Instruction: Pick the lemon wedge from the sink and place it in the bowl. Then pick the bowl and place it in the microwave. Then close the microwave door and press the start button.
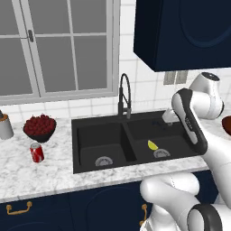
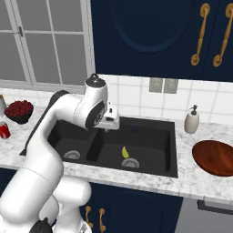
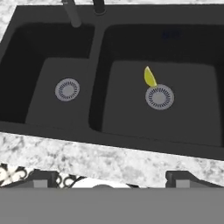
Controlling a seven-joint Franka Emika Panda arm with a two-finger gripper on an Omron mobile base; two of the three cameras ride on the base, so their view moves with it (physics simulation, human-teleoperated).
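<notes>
Starting nearest the robot: gripper [image 3: 112, 177] hangs high over the front of the counter, jaws spread wide w/ nothing between them; its two dark tips sit at the bottom of the hand view above the marble counter [image 3: 87, 159] edge. In the right base view the hand [image 2: 109, 119] is up above the sink [image 2: 154, 170], well clear of the basin floor. Next out, the black double sink: lemon wedge [image 3: 149, 77] lies on the floor of the right basin, just beside the round drain [image 3: 159, 96], touching or nearly touching its far rim; can't tell which. Same wedge [image 1: 152, 145] shows in the left base view next to that drain, and in the right base view [image 2: 124, 152] too. Left basin has its own drain [image 3: 67, 89]. Behind, the arched faucet [image 1: 124, 97] rises from the back of the divider. Bowl [image 2: 215, 157] sits on the counter to the right of the sink, well apart from the wedge; soap bottle [image 2: 192, 120] behind it. Far left: red can [image 1: 37, 152], dark fruit bowl [image 1: 39, 127]. Step in hand, I'd say: the very first one, reach for the wedge, nothing picked yet. Next move calls for shifting fwd over the right basin, dropping deep w/o clipping sink rim or faucet, lining jaws across the thin wedge, then closing gently; small slippery piece, could skid toward the drain.
</notes>
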